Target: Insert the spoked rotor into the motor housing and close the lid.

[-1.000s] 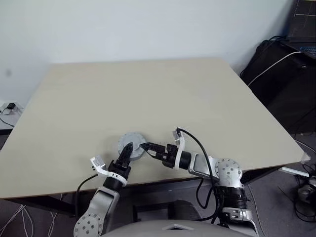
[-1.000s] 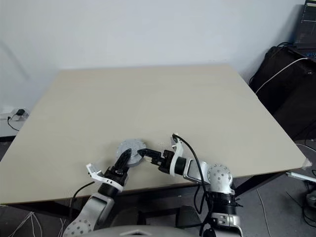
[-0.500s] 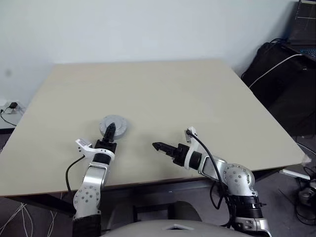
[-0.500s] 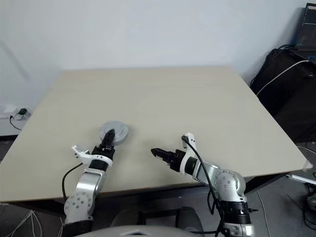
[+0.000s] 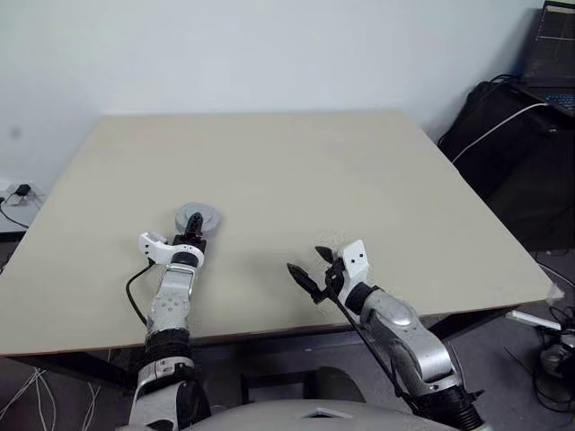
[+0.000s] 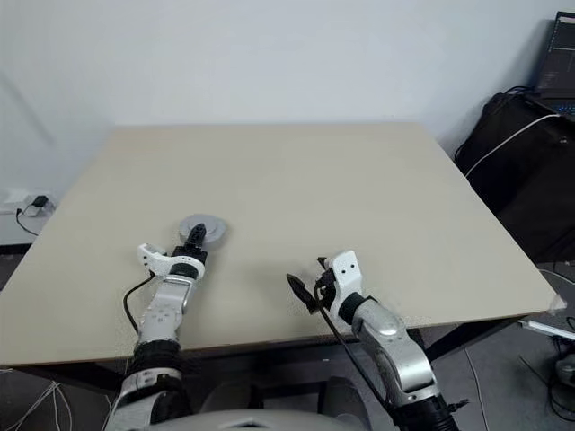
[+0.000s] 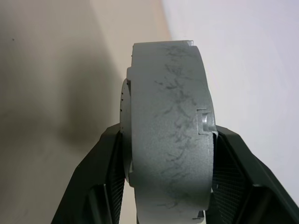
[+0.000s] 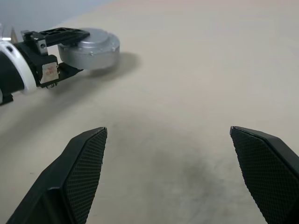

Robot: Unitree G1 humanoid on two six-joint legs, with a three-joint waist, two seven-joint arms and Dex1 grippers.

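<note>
A grey round motor casing (image 5: 199, 216) sits low at the table's left front, and whether it touches the top I cannot tell. My left gripper (image 5: 193, 225) is shut on the casing (image 7: 168, 126), one finger on each flat face. A thin toothed edge on one face looks like the lid (image 7: 123, 105). The spoked rotor and the inside of the motor housing are hidden. My right gripper (image 5: 305, 266) hangs open and empty above the table's front middle. In the right wrist view its fingers (image 8: 84, 163) spread wide, with the casing (image 8: 88, 46) well beyond them.
The pale wooden table (image 5: 296, 171) stretches bare toward the white wall. A black bag (image 5: 503, 135) with a white cable stands off the table's right side, with a laptop (image 5: 550, 54) above it. Cables lie on the floor at the left (image 5: 13, 202).
My left gripper has carried the casing away from the front edge, farther out and to the left. My right gripper has left the casing, drawn back to the right and rolled.
</note>
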